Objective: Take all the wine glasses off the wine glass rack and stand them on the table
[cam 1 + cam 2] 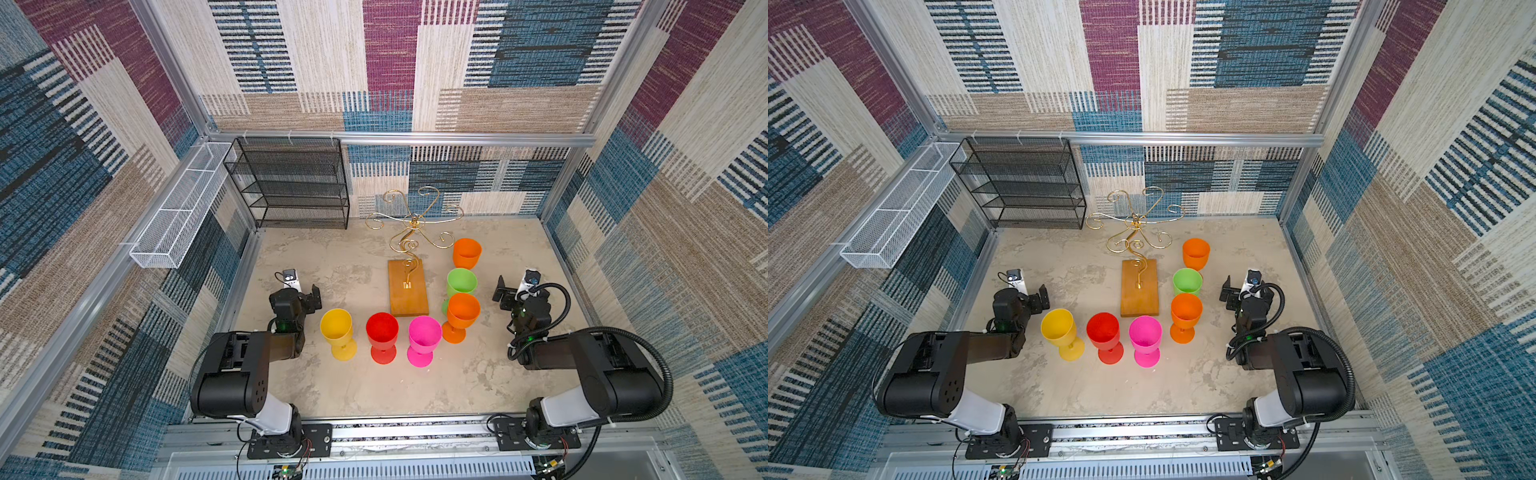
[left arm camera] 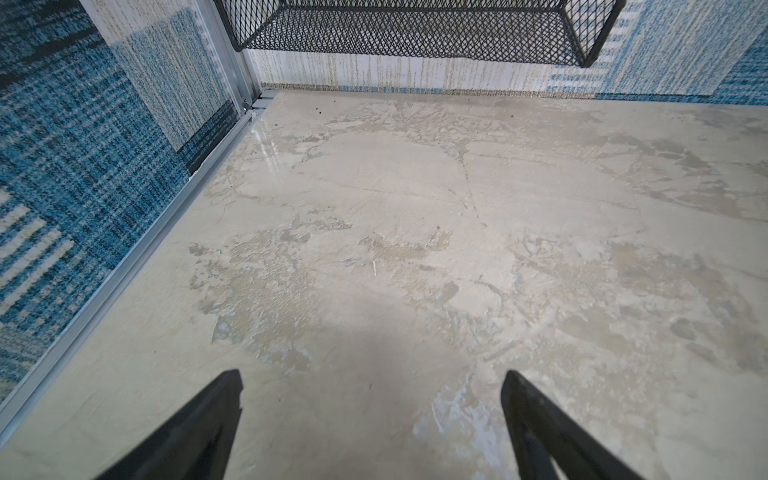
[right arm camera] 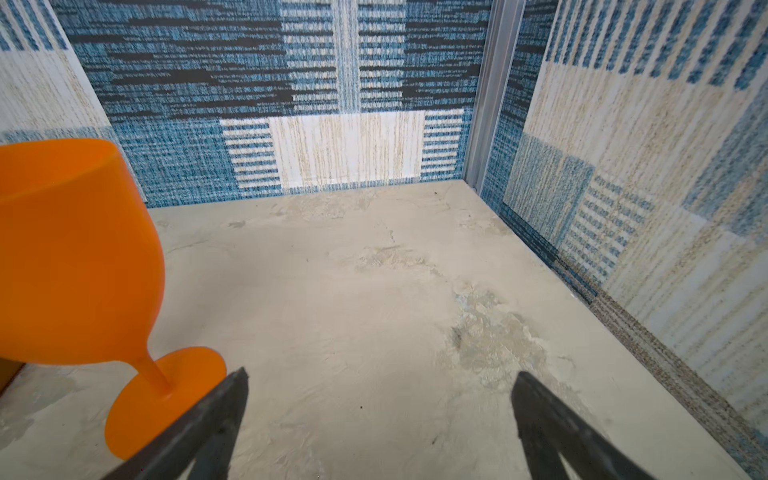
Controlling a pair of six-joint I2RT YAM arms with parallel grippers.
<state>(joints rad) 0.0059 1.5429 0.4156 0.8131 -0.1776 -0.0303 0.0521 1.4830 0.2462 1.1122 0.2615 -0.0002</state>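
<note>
Wine glass rack [image 1: 409, 291] stands centre-table, its 6 scroll arms bare. 6 wine glasses [image 1: 382, 332] stand upright on the table [image 1: 332, 395], near and right of it, so the task looks not yet started. Both pincers gape empty: left gripper [image 2: 372, 374], right gripper [image 3: 380, 376].

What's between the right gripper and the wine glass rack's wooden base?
In both top views, the green glass and an orange glass stand between the right gripper and the rack's base.

Gold wine glass rack [image 1: 409, 293] upright mid-table — six coloured glasses [image 1: 382, 332] standing nearby.
</note>
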